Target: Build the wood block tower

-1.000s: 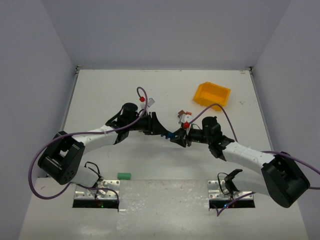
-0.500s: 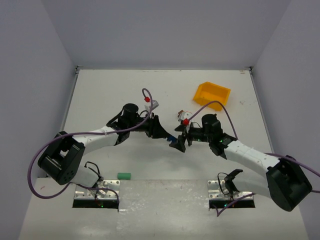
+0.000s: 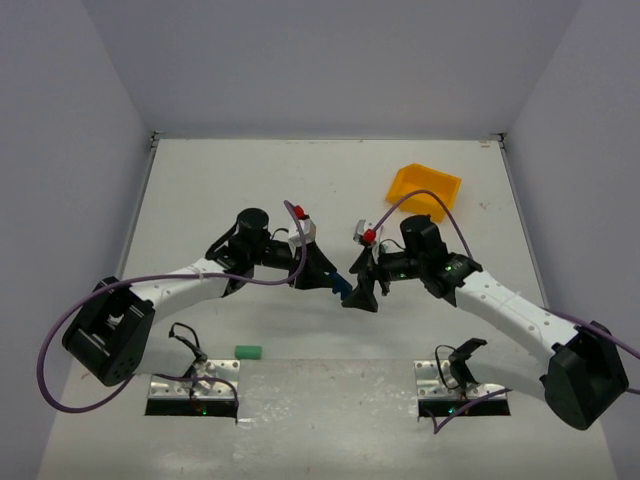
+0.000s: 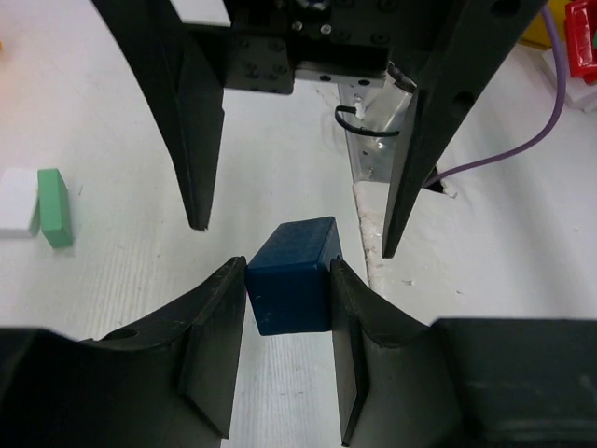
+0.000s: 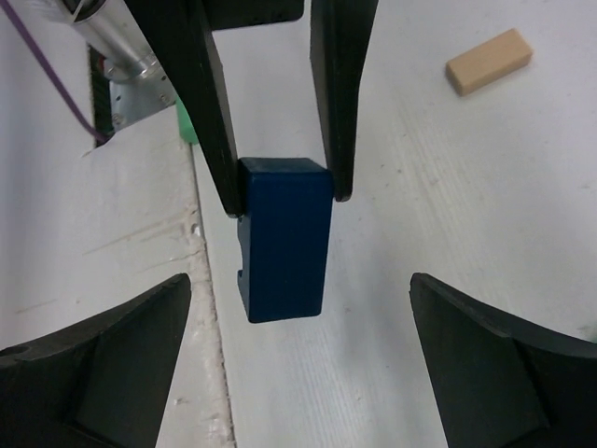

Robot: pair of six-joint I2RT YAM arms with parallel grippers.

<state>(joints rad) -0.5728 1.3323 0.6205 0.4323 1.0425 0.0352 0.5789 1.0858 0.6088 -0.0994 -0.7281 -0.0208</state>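
Observation:
A dark blue wood block (image 4: 292, 275) hangs high above the table, and my left gripper (image 4: 287, 268) is shut on its two sides. In the right wrist view the same blue block (image 5: 284, 238) sticks out from the left gripper's fingers (image 5: 213, 112). My right gripper (image 5: 298, 280) faces it with its jaws wide apart, touching nothing. From above, the left gripper (image 3: 335, 283) and right gripper (image 3: 361, 297) meet tip to tip at mid-table. A green block (image 3: 247, 351) lies near the left base. A tan block (image 5: 489, 61) lies flat on the table. No stacked wood block tower is in view.
A yellow plastic bin (image 3: 424, 189) stands at the back right. Metal base plates (image 3: 193, 388) sit along the near edge, with purple cables looping off both arms. The green block (image 4: 53, 207) lies beside a white piece in the left wrist view.
The right gripper has opened wide and let go of the blue block, which stays in the left gripper. Both grippers have shifted slightly toward the near edge.

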